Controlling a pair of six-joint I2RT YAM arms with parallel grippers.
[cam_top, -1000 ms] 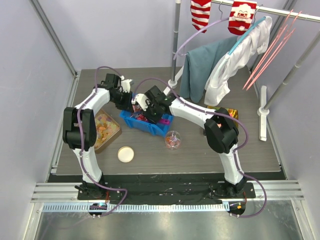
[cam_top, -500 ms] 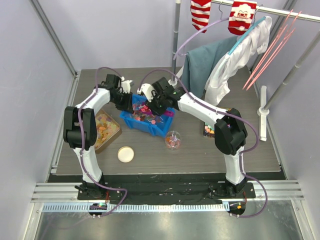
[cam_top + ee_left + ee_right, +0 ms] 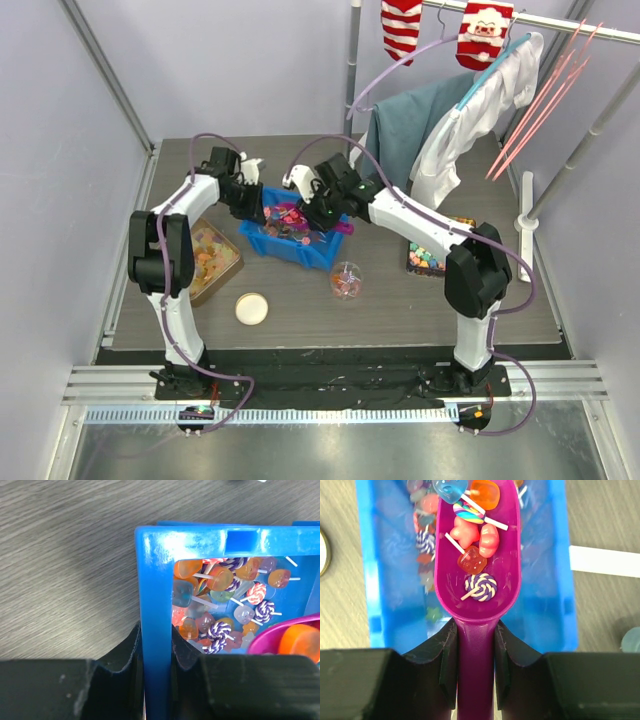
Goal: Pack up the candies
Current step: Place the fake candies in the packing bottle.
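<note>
A blue bin [image 3: 300, 250] holds the candies [image 3: 225, 605], small lollipops and gummy sweets in red, orange, purple and white. My left gripper [image 3: 156, 645] is shut on the bin's left wall [image 3: 155, 595], one finger inside and one outside. My right gripper [image 3: 475, 645] is shut on the handle of a magenta scoop [image 3: 477, 585]. The scoop hangs over the bin [image 3: 555, 580] with several candies [image 3: 475, 535] in its bowl. From above, the right gripper [image 3: 322, 205] sits over the bin's middle and the left gripper [image 3: 250, 205] at its left end.
A small clear jar [image 3: 346, 280] stands in front of the bin, with a round cream lid [image 3: 251, 308] to its left. A tray of orange-yellow pieces [image 3: 210, 258] lies left and a tray of pastel cubes [image 3: 430, 255] right. Clothes hang on a rack [image 3: 440, 120] behind.
The right arm's elbow has swung out to the right and its gripper has shifted right and back over the bin with the scoop. The left arm has not moved.
</note>
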